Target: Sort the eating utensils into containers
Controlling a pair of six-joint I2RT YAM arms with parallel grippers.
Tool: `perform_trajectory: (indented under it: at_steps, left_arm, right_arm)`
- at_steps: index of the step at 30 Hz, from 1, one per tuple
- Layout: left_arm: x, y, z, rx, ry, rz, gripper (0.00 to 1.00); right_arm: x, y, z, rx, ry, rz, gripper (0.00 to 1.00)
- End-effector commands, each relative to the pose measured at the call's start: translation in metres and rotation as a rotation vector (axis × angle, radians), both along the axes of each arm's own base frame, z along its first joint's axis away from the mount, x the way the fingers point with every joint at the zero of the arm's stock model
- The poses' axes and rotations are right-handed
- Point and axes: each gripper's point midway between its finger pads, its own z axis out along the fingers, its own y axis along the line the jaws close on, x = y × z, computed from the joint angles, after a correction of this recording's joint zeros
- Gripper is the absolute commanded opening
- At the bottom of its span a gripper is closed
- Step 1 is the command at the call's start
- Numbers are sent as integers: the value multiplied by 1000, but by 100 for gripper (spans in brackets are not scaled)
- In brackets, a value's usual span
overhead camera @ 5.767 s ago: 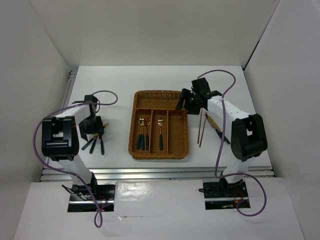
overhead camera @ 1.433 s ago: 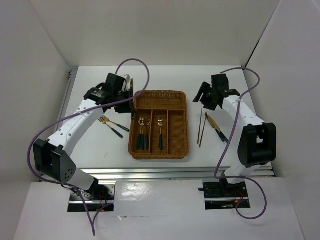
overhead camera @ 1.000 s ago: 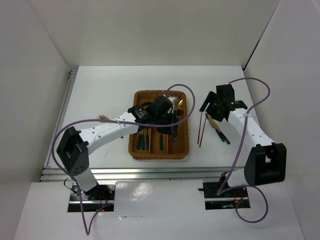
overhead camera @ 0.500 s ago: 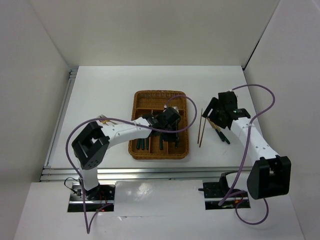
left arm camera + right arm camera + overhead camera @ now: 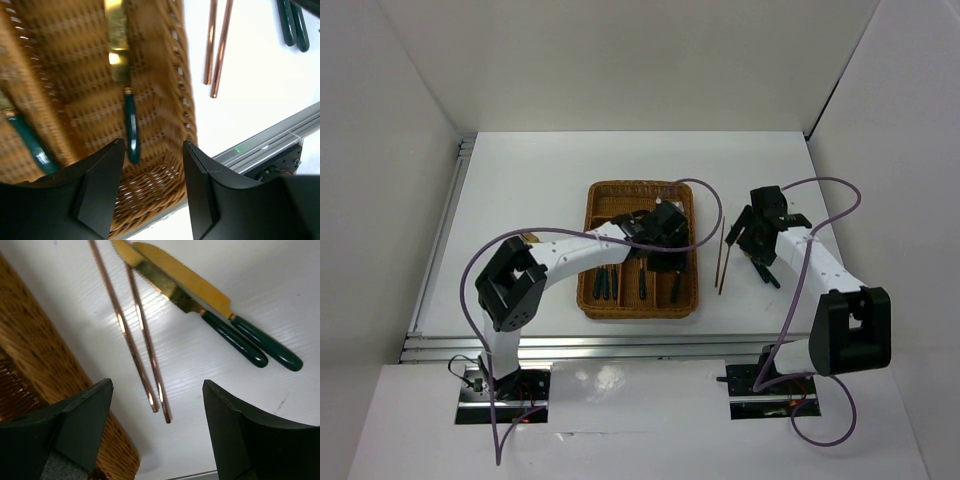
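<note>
Two chopsticks (image 5: 121, 322), two knives (image 5: 190, 290) beside the tray (image 5: 30, 345)

Left end effector (image 5: 667, 260) over wicker tray (image 5: 638, 312), right end effector (image 5: 748, 240) beside chopsticks (image 5: 722, 262)

The left arm (image 5: 560, 255) bends low and stretches across the tray (image 5: 620, 185). The left gripper (image 5: 152, 145) hangs over the tray's right side, fingers wide apart, holding nothing. The right arm (image 5: 810, 265) leans in just right of the tray. The right gripper (image 5: 156, 390) points down, fingers spread, holding nothing.
</note>
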Motion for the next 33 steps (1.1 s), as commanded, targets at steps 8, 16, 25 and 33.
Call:
perform_trajectory:
  at_steps: [8,16,25,33]
  left_arm:
    - [52,134,107,-130,-157,197,68]
    - [32,269,44,84,-53,695,72]
    - [15,326,-27,193,114,950,70]
    - [38,335,-46,246,137,959,66]
  right_arm:
    - [11,-21,2,-45,7,-71,80]
    - [33,-16,-9,-35,35,-51,80]
    - [53,-9,-17,-23,39,12,79]
    - [57,-22,-17,-37,39,-15,79]
